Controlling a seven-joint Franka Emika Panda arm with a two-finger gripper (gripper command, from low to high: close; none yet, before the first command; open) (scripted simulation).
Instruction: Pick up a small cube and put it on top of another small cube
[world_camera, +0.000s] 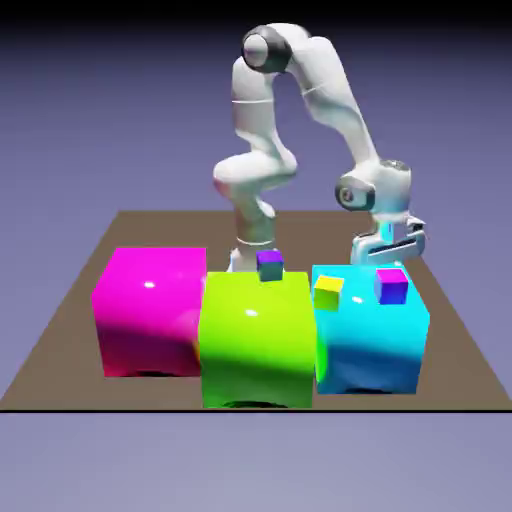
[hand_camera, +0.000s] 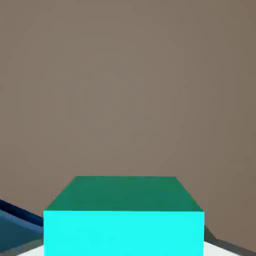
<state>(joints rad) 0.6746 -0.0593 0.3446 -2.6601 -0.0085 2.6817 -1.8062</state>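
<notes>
From where I'm standing, the brown table (world_camera: 72, 330) is the biggest thing here, spread across the middle and lower part of the exterior view. The white arm (world_camera: 335, 98) arches over it from the upper middle and comes down on the right. Three big blocks sit along the front: a lime one (world_camera: 257, 345) at lower middle, a magenta one (world_camera: 150, 315) at lower left, and a bright blue one (world_camera: 368, 350) at lower right. Three little cubes ride on top: the pink-and-purple cube (world_camera: 391, 288) toward the right of the blue block, the yellow cube (world_camera: 328, 294) at that block's left edge, and the purple-and-grey cube (world_camera: 270, 266) at the lime block's back edge. The gripper (hand_camera: 124, 244) is clamped on an aqua-and-green cube (hand_camera: 124, 230), which fills the bottom middle of the hand view. In the exterior view, the hand is just behind the blue block, and I can't make out its fingertips.
</notes>
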